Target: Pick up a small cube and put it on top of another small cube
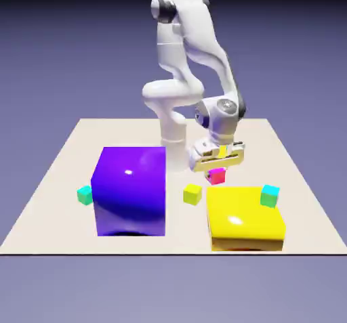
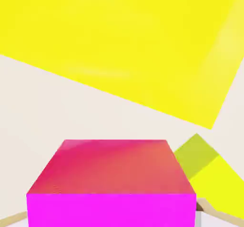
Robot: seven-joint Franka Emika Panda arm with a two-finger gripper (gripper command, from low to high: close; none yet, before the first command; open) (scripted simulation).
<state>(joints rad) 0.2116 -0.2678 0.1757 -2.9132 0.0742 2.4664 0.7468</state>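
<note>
A small magenta cube [image 1: 217, 175] sits between the fingers of my gripper [image 1: 217, 170], just behind the big yellow cube [image 1: 244, 217]. In the hand view the magenta cube [image 2: 112, 178] fills the bottom of the picture and hides most of both fingertips, so the gripper is shut on it. A small yellow-green cube [image 1: 192, 194] lies on the table a little toward the exterior view's left of the gripper; it also shows in the hand view as the yellow-green cube [image 2: 212, 173] at the lower right. I cannot tell whether the magenta cube is off the table.
A big blue-violet cube [image 1: 132, 189] stands at the exterior view's left. A small teal cube [image 1: 270, 196] sits by the big yellow cube's far right corner, and a small green cube [image 1: 84, 194] left of the blue-violet one. The big yellow cube [image 2: 119, 40] fills the hand view's top.
</note>
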